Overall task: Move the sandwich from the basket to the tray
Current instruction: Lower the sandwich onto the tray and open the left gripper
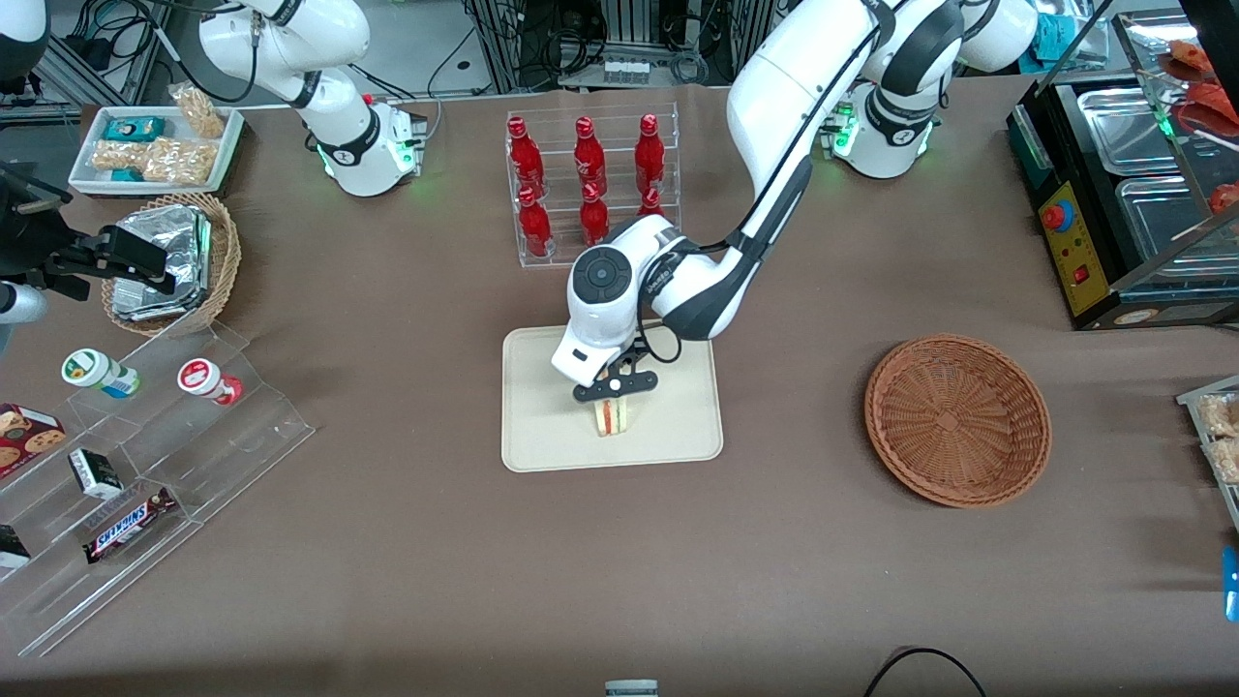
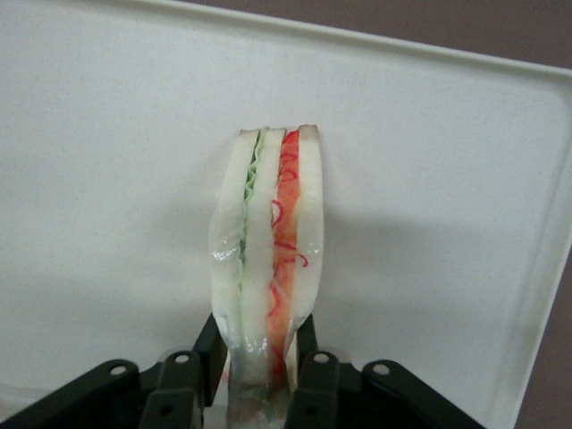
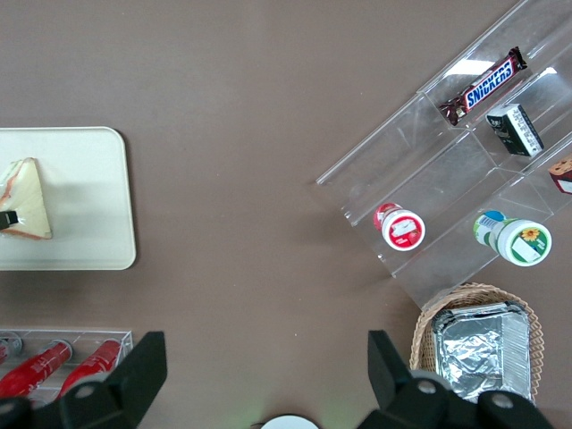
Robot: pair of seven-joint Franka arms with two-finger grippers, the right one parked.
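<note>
The sandwich [image 1: 611, 416] [image 2: 268, 241] [image 3: 27, 198] is a clear-wrapped wedge of white bread with green and orange-red layers. It stands on edge over the middle of the cream-beige tray [image 1: 678, 426] [image 2: 107, 179] [image 3: 89, 179], at or just above its surface. My left gripper [image 1: 612, 399] [image 2: 259, 344] is straight above it, with one black finger pressed on each bread face, shut on the sandwich. The reddish-brown wicker basket [image 1: 956, 419] lies empty toward the working arm's end of the table, well apart from the tray.
A clear rack of red bottles [image 1: 590, 189] stands just farther from the camera than the tray. Toward the parked arm's end are an acrylic step shelf with snacks [image 1: 145, 465], a tan basket of foil packets [image 1: 174, 257] and a white snack tray [image 1: 160, 145]. A food warmer [image 1: 1133, 194] stands past the basket.
</note>
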